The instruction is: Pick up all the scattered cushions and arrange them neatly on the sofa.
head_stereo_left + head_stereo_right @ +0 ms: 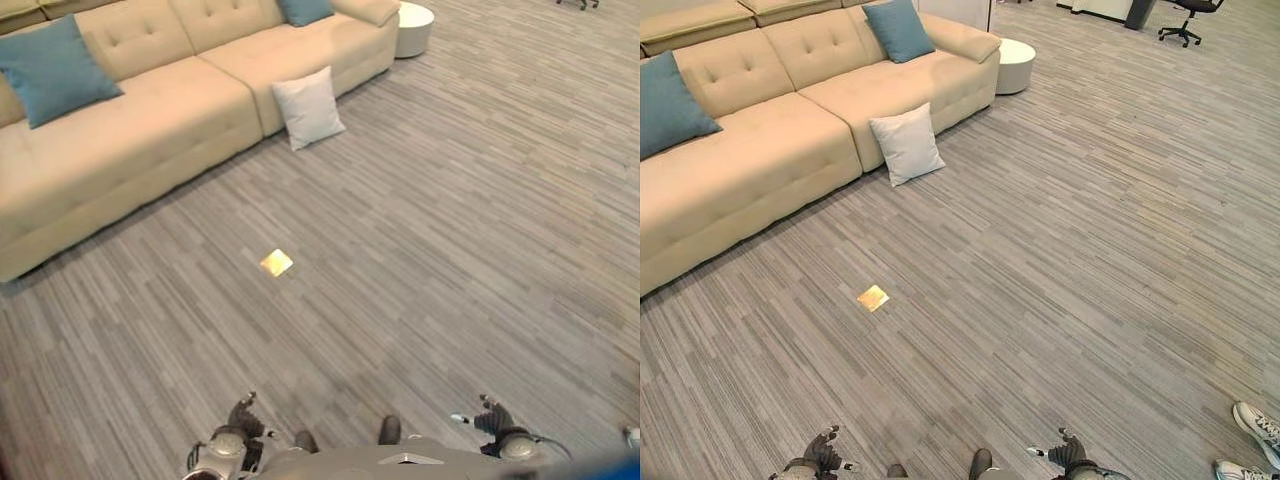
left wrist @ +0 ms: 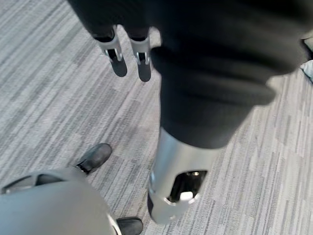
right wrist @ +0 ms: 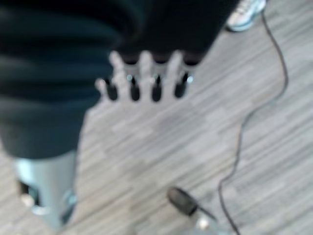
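Hanging empty with relaxed fingers, left hand and right hand wait as the approach begins: next, cross the floor to the white cushion leaning against the sofa.

Teal cushion cut off at edge (likewise office chair), shoes partly cropped

One cushion on floor vs sofa front, two cushions on seat.
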